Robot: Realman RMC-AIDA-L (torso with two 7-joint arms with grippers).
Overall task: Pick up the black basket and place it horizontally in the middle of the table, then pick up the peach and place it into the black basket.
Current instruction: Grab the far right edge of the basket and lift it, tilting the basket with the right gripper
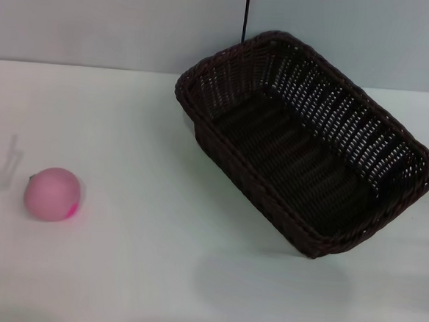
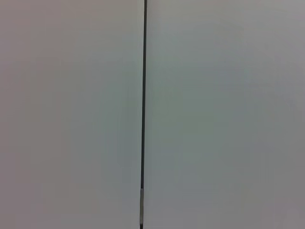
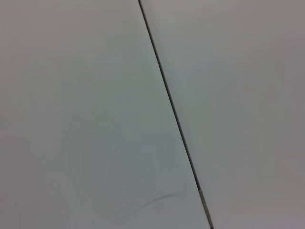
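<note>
The black basket [image 1: 304,145] lies on the white table [image 1: 155,275] at the right, turned diagonally, its long side running from the far middle to the near right. It is empty. The peach [image 1: 52,193], pale pink with a magenta patch, sits on the table at the left, well apart from the basket. Neither gripper shows in the head view. Both wrist views show only a plain pale wall with a thin dark seam [image 2: 143,114], also seen in the right wrist view [image 3: 171,109].
A grey wall [image 1: 99,20] stands behind the table's far edge, with a thin dark seam [image 1: 247,12] above the basket. Faint arm shadows fall on the table at the left edge [image 1: 0,175] and near the front [image 1: 272,283].
</note>
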